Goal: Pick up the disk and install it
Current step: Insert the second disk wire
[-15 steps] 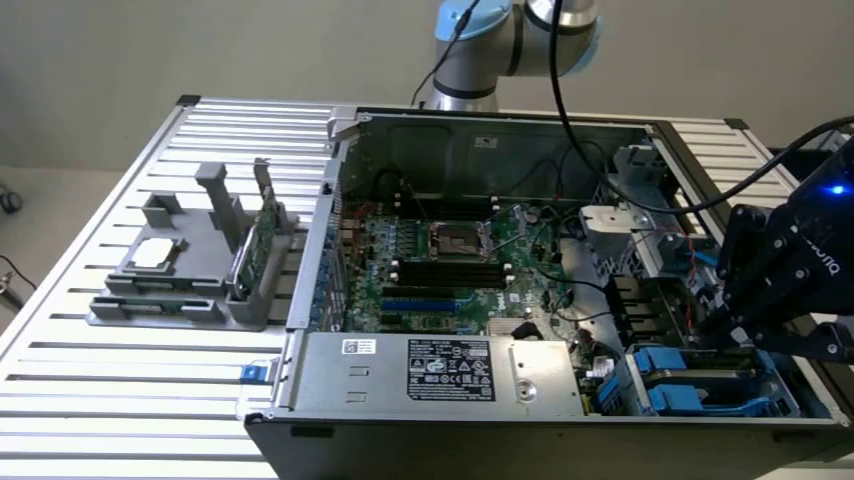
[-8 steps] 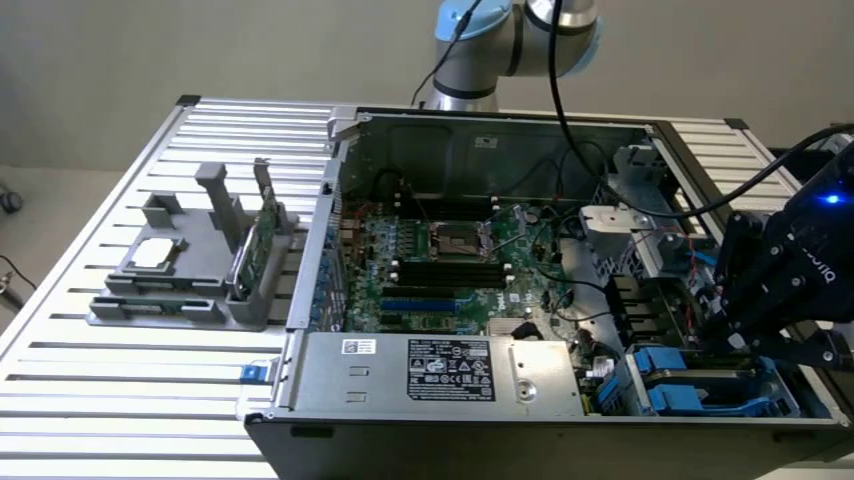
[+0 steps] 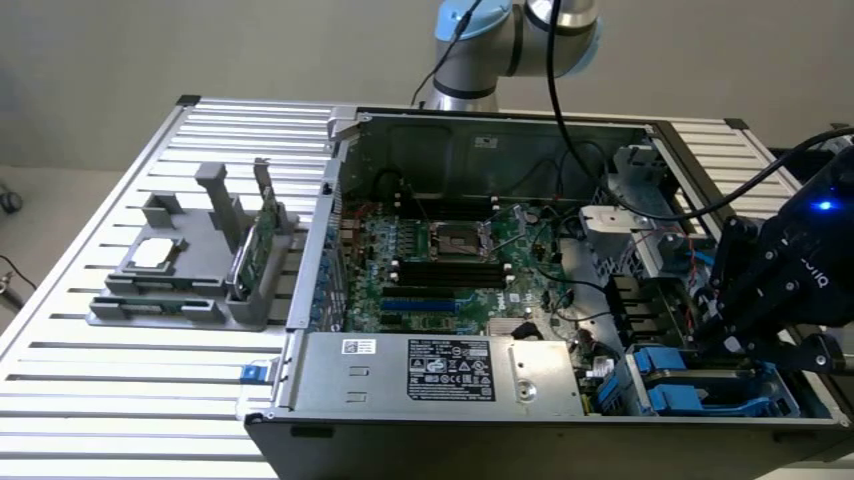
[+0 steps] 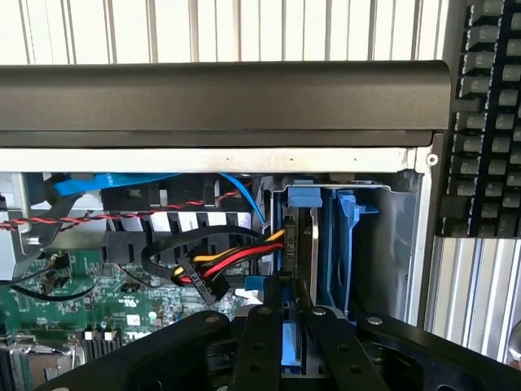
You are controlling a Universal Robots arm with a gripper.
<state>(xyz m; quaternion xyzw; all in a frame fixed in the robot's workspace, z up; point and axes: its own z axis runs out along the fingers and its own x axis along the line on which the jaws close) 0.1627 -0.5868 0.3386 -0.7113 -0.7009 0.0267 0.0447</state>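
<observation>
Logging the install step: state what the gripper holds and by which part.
The gripper is closed on the disk, gripping its near edge as it stands on edge in the drive bay.

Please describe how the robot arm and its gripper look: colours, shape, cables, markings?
The arm has silver joints with light blue caps and a black cable along it. The gripper is black and boxy, with white lettering and a blue light; its fingers are flat black links with bolts.
</observation>
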